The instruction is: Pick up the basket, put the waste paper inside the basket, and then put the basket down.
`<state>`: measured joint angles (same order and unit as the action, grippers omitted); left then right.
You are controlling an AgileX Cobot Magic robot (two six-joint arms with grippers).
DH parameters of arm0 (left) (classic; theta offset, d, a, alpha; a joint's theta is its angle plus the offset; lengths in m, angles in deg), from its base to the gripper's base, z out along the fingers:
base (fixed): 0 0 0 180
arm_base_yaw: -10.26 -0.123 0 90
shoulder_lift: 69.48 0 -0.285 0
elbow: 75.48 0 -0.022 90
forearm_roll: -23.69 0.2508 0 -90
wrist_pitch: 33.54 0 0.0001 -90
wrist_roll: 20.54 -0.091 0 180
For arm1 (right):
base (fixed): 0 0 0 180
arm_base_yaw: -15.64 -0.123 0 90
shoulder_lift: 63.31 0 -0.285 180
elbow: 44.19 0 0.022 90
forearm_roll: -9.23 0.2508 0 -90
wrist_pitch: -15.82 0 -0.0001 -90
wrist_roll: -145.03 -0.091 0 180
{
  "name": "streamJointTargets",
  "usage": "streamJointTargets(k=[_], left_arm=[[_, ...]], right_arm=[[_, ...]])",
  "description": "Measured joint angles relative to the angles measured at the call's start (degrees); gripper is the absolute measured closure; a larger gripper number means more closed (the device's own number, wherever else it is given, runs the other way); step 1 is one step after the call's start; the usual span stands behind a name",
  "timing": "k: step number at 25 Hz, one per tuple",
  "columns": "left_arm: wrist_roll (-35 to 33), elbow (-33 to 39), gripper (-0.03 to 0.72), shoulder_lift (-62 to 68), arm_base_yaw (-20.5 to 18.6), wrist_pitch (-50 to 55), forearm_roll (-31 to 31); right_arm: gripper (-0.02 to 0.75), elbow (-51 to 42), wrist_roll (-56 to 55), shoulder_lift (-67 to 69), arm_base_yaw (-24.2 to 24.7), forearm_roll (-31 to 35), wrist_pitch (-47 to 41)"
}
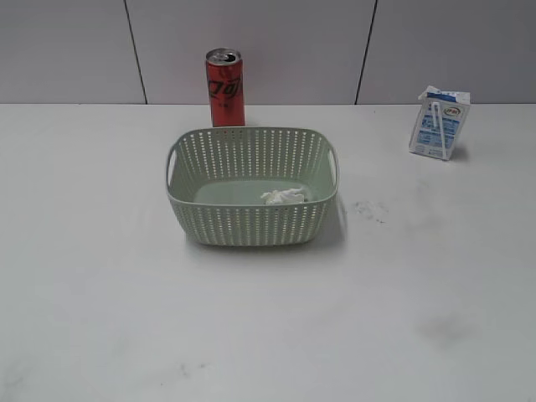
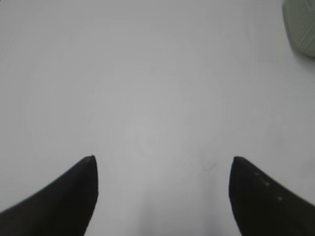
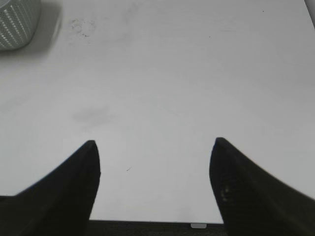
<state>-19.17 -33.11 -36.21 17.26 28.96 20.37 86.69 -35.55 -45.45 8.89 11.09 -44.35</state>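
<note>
The pale green basket (image 1: 251, 219) stands on the white table in the middle of the exterior view. White waste paper (image 1: 283, 197) lies inside it near the front right. A corner of the basket shows at the top right of the left wrist view (image 2: 301, 24) and at the top left of the right wrist view (image 3: 17, 22). My left gripper (image 2: 163, 158) is open and empty over bare table. My right gripper (image 3: 153, 142) is open and empty near the table's front edge. Neither gripper shows in the exterior view.
A red soda can (image 1: 224, 86) stands just behind the basket. A blue-and-white milk carton (image 1: 439, 122) stands at the back right. The grey wall runs behind the table. The table's front edge (image 3: 147, 222) shows in the right wrist view.
</note>
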Motion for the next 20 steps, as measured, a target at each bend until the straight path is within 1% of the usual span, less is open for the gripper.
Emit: streamJointTargets(k=[2,5,8,11,14,20], left_arm=[[0.0,2.4,0.088,-7.5,0.0,0.4,0.0],[0.0,4.0,0.097,-17.7,0.0,1.7,0.0],[0.0,5.5,0.099,-24.6,0.0,3.0,0.0],[0.0,5.9,0.1,-25.8,0.0,3.2,-0.1],[0.0,6.5,0.099,-25.8,0.0,1.3,-0.2],[-0.1,6.8,0.124,-25.8,0.0,0.9,-0.2]], right_arm=[[0.205,0.0,-0.1,0.0,0.0,-0.1,0.0],[0.205,0.0,-0.2,0.0,0.0,-0.1,0.0],[0.205,0.0,-0.2,0.0,0.0,-0.1,0.1],[0.205,0.0,-0.2,0.0,0.0,-0.1,0.2],[0.205,0.0,-0.2,0.0,0.0,-0.2,0.2],[0.205,0.0,-0.2,0.0,0.0,-0.2,0.2]])
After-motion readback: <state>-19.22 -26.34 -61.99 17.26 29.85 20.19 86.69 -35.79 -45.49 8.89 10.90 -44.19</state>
